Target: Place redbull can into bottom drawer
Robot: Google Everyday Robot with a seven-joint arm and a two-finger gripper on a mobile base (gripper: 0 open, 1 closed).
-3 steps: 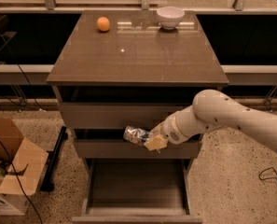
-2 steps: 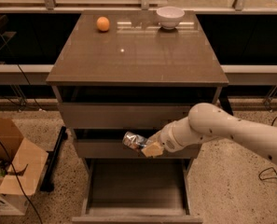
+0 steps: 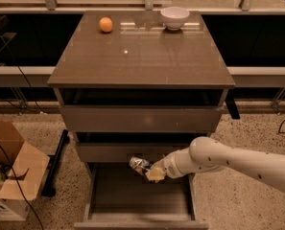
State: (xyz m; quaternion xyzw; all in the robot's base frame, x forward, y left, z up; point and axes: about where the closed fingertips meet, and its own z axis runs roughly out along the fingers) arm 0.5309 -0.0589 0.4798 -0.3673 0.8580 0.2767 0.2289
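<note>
You're mid-carry here: the redbull can (image 3: pixel 138 164) hangs in the air above the back of the pulled-out bottom drawer (image 3: pixel 132 200), with your tool (image 3: pixel 152 172) clamped on its right end and the arm (image 3: pixel 238 159) reaching in from the right. Next move, I'd guess: lower it into the tray, then let go.

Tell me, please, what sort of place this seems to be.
Probably a robot test lab, not a home: a lone drawer cabinet on speckled floor, an open cardboard box and loose cables beside it. The hand holds the can above the open bottom drawer.
</note>
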